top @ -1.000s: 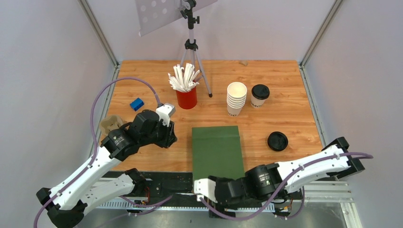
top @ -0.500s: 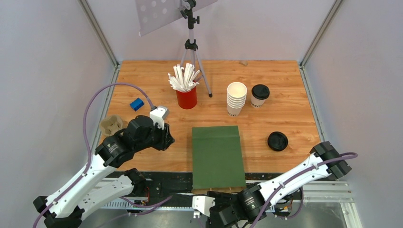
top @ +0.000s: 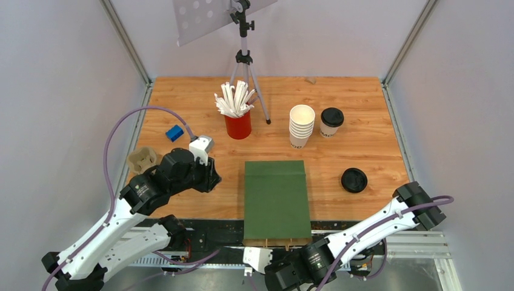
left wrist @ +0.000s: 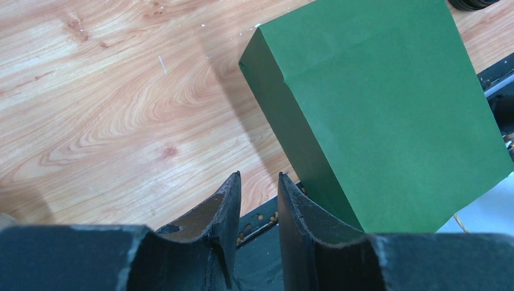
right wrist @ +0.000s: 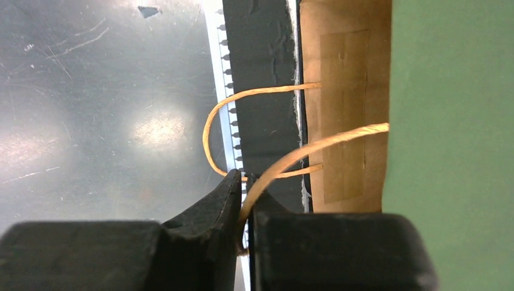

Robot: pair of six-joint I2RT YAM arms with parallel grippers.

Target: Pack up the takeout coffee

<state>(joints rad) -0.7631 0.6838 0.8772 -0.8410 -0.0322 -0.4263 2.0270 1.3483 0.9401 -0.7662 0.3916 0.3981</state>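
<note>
While the right jaws clench the twine handle of the flat green paper bag at the desk's near edge, the left jaws stand released, empty. Lidded coffee cup stands upright far-right beyond the bag, nearer the right arm.

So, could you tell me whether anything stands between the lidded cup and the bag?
Nothing visible between cup and bag; the stack stands beside the cup. The bag lies flat, the right gripper pinching its handle.
</note>
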